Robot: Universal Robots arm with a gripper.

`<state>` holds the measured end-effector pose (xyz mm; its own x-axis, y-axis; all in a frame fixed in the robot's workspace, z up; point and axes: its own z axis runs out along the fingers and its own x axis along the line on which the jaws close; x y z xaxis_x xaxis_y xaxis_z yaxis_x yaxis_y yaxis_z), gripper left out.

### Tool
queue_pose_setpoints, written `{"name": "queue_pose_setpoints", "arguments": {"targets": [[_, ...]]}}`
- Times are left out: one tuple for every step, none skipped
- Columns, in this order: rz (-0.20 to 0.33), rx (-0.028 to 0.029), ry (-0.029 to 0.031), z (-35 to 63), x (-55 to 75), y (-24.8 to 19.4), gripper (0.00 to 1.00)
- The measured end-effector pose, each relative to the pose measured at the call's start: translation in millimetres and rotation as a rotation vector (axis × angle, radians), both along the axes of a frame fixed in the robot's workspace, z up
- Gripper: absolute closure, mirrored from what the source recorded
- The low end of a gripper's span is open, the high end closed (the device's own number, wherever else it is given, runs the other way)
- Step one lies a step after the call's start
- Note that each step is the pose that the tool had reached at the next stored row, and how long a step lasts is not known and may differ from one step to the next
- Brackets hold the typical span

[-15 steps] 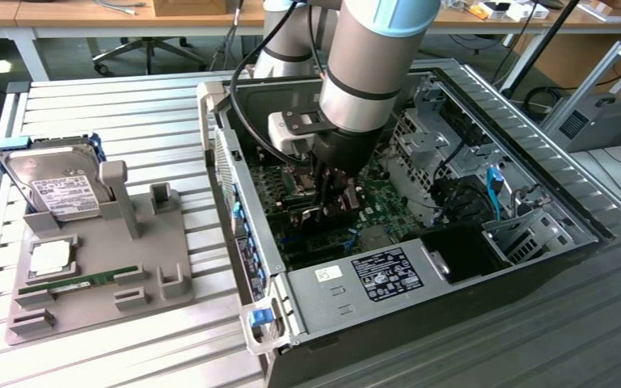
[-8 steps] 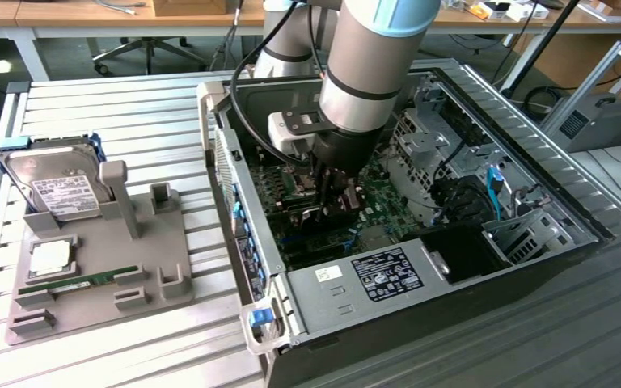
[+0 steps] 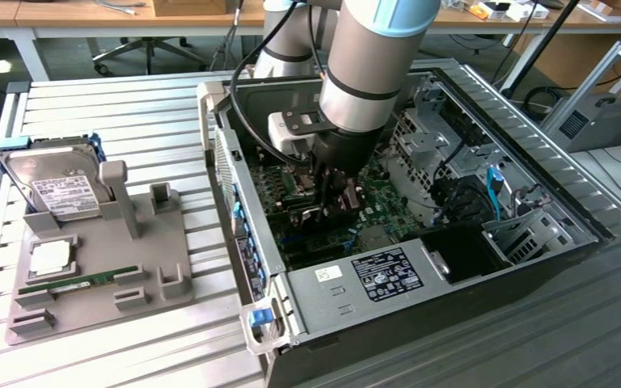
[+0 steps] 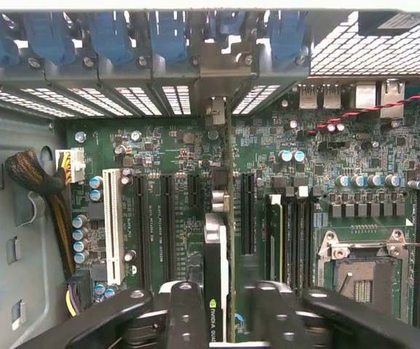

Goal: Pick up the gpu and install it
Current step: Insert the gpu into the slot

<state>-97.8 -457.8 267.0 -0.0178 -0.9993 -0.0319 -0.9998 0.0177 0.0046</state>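
The gpu (image 4: 216, 254) stands on edge in a black slot of the green motherboard (image 4: 166, 145). Its silver end bracket (image 4: 214, 80) lines up with the case's rear slot wall. My gripper (image 4: 224, 294) straddles the card's near end, a black finger (image 4: 184, 305) close on one side. The other finger (image 4: 275, 309) stands off with a dark gap showing beside the card, so the jaws look open. In the exterior view my gripper (image 3: 327, 202) reaches down into the open computer case (image 3: 289, 299), and the gpu (image 3: 313, 217) shows as a dark edge below it.
On the exterior view's left, a grey fixture (image 3: 165, 279) carries a hard drive (image 3: 57, 190), a processor (image 3: 49, 257) and a memory stick (image 3: 78, 283). In the case are a power supply (image 3: 391, 275), drive cages (image 3: 429, 145), sleeved cables (image 4: 38, 182), a processor socket (image 4: 362, 273) and blue slot latches (image 4: 122, 36).
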Motion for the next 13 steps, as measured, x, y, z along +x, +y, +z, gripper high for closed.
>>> {"name": "queue_pose_setpoints", "arguments": {"targets": [[0.0, 0.0, 0.0, 0.0, 0.0, 0.0, 0.67], [0.0, 0.0, 0.0, 0.0, 0.0, 0.0, 0.6], [0.0, -0.0001, 0.0, 0.0, 0.0, 0.0, 0.54], [0.0, -0.0001, 0.0001, 0.0, 0.0, 0.0, 0.48], [0.0, -0.0001, 0.0, 0.0, 0.0, 0.0, 0.48], [0.0, -0.0001, 0.0, 0.0, 0.0, 0.0, 0.42], [0.0, 0.0, 0.0, 0.0, 0.0, 0.0, 0.42], [0.0, 0.0, 0.0, 0.0, 0.0, 0.0, 0.36], [0.0, -0.0001, 0.0, 0.0, 0.0, -0.4, 0.36], [0.0, -0.0001, 0.0, 0.0, 0.0, -0.9, 0.36], [0.0, -0.0001, 0.0001, 0.0, 0.0, -1.3, 0.36], [0.0, -0.0001, 0.0, 0.0, 0.0, -1.3, 0.36], [0.0, -0.0001, 0.0, 0.0, 0.0, -1.4, 0.36]]}}
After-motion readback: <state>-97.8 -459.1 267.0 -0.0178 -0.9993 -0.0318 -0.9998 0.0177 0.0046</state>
